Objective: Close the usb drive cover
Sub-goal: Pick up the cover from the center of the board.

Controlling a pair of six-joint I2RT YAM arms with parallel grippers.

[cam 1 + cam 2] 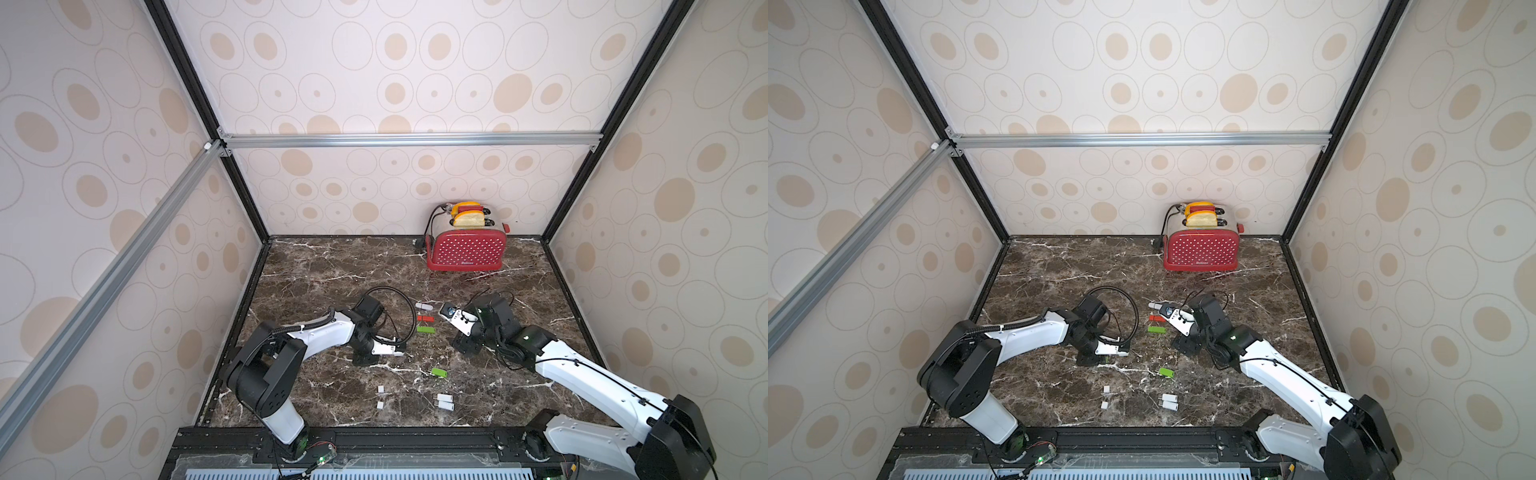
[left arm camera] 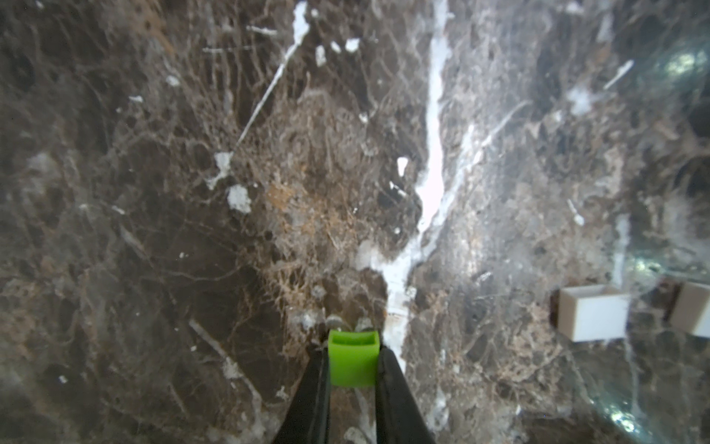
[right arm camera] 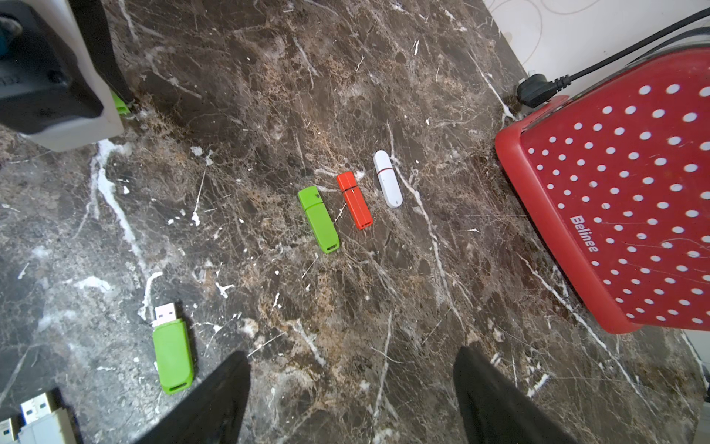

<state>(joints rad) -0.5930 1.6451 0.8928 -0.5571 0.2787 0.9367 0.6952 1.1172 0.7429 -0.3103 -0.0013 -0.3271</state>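
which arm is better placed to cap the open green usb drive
Left, probably: the left jaws pinch the green cap, with the uncapped green drive lying nearby. The right jaws stand open, empty.

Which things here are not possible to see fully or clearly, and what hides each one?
Green cap in the left gripper: in both top views, almost all hidden under the gripper.
Outer white cap: left wrist view, cut off by the picture edge and blurred.
White drives: right wrist view, cut off at the picture corner.
Toaster: right wrist view, cut off by the edge.
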